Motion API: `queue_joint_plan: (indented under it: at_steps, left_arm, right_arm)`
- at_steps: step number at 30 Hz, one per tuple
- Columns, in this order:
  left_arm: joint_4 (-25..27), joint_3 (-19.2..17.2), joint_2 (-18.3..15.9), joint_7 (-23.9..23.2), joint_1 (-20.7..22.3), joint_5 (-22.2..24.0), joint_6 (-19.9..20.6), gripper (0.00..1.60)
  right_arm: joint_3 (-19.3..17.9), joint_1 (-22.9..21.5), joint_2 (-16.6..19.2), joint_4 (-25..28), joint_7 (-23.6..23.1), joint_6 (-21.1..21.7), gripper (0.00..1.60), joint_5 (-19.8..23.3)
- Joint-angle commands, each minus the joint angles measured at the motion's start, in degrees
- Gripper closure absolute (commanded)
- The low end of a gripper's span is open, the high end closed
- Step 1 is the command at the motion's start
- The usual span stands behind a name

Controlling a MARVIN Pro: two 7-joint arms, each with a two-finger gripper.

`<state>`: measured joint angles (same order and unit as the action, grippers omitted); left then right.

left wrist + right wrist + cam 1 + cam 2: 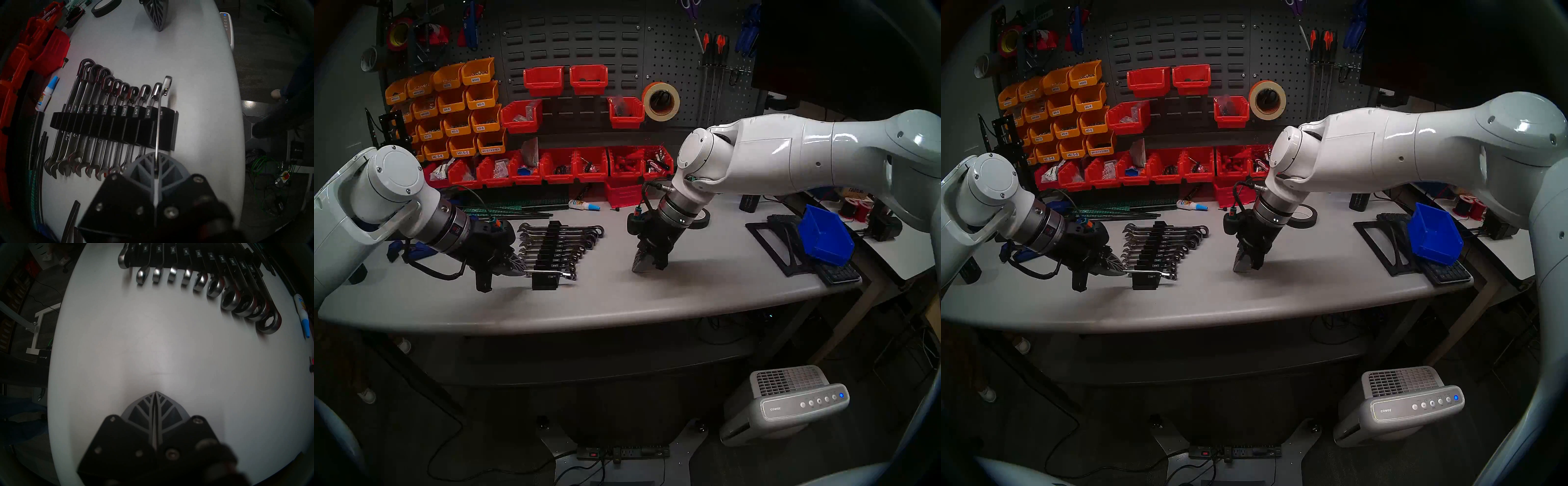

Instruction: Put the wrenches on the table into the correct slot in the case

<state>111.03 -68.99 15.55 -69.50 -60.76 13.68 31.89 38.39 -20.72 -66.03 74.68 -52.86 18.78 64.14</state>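
Note:
The black case (551, 242) lies on the grey table (687, 295), holding a row of chrome wrenches. My left gripper (521, 269) is shut on the open end of the short thin wrench (548, 272). In the left wrist view this wrench (158, 118) lies across the case (119, 129) at the 1/4 label, ring end beyond it; I cannot tell if it is seated. The long thick wrench (74, 95) sits in the 3/4 slot at the far end. My right gripper (641, 268) is shut and empty, tips at the table right of the case.
A black tape roll (700, 217) and a glue bottle (583, 205) lie behind my right gripper. Red bins (572, 166) line the back. Black rods (504, 212) lie behind the case. A blue bin (826, 239) rests on a black frame at the right.

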Motion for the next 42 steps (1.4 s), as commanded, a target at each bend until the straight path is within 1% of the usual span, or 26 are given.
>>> queue_joint_plan:
  at_steps: [1, 5, 6, 14, 24, 29, 42]
  left_arm:
    - [-0.5, -1.3, 1.2, 0.0, 3.3, -0.8, -0.4, 1.6]
    - [-1.3, -0.1, 2.2, -0.9, 3.9, -2.5, -0.6, 1.6]
    - [-2.2, 1.0, 2.9, -2.1, 4.9, -4.6, -0.6, 1.6]
    - [-2.8, 1.1, 3.3, -2.0, 5.0, -4.7, -0.8, 1.6]
    - [-4.2, 2.0, 4.5, -3.3, 5.4, -6.7, -1.3, 1.6]
    - [-5.1, 2.5, 5.4, -4.3, 5.8, -8.0, -1.7, 1.6]
    - [-5.3, 2.6, 6.7, -6.8, 7.0, -9.0, -1.8, 1.6]
  right_arm:
    - [0.6, 1.4, -0.5, 0.1, 0.4, 0.4, 1.6, 0.1]
    - [0.7, 1.5, -0.4, 0.2, 0.4, 0.5, 1.6, 0.2]
    - [0.7, 1.4, -0.1, 0.3, 0.6, 0.6, 1.6, 0.3]
    - [0.7, 1.4, 0.0, 0.4, 0.7, 0.6, 1.6, 0.3]
    - [0.9, 1.4, 0.3, 0.4, 0.7, 0.5, 1.6, 0.4]
    - [1.0, 1.4, 0.4, 0.4, 0.8, 0.5, 1.6, 0.6]
    - [1.1, 1.3, 0.7, 0.7, 1.0, 0.4, 1.6, 0.8]
